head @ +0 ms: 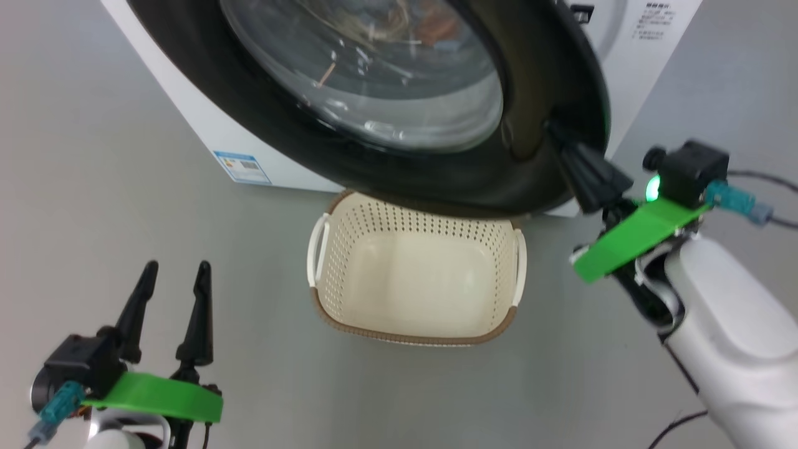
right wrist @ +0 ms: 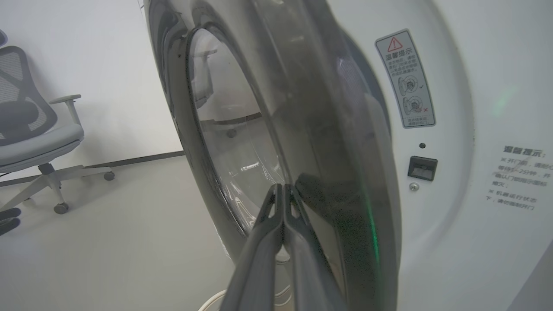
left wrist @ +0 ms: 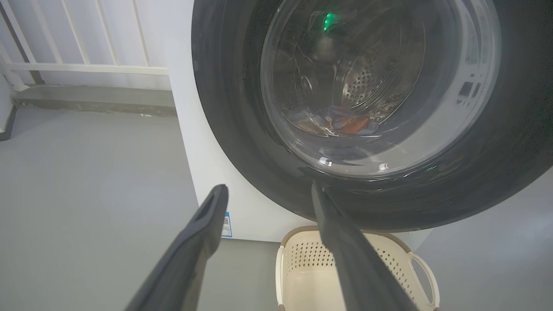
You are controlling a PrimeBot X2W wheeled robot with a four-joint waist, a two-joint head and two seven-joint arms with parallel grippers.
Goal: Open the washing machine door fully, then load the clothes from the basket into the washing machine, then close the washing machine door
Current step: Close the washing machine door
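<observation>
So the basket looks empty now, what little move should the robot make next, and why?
Probably press the washing machine door in toward the washing machine with the shut right gripper, whose tips sit at the door's black face. The basket is empty, the clothes lie in the drum, and the door stands ajar, with the latch slot uncovered.

Bright, even indoor light; shadows stay soft. Glare streaks the washing machine door; a green glow reflects in its glass. Wrist views bend at the edges.
</observation>
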